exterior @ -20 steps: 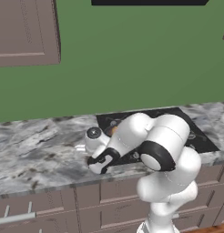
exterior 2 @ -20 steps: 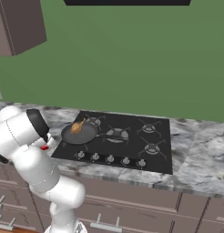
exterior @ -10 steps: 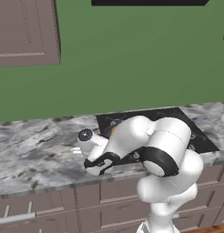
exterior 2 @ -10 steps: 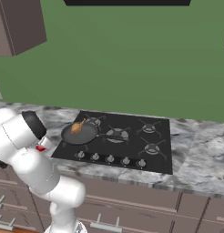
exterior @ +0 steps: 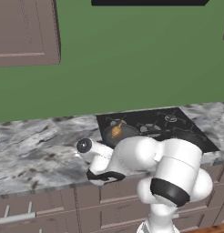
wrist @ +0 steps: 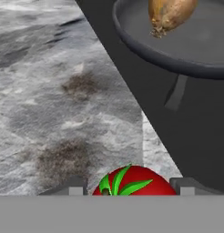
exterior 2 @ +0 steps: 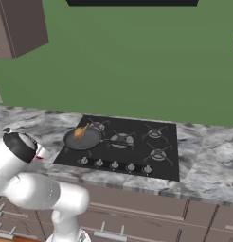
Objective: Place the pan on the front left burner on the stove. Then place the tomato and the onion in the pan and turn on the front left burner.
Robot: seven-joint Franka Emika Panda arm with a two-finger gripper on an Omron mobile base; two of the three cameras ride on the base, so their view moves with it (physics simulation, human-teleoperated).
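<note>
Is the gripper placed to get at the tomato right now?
Probably yes: in the hand view the tomato sits on the counter between the gripper's fingertips, nothing between them.

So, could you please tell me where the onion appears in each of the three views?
Left base view: the onion lies in the pan, centre, above the arm.
Right base view: the onion is left of centre, in the pan on the stove.
Hand view: the onion sits at the top edge, in the pan.
Shared landmark: the pan.
</note>
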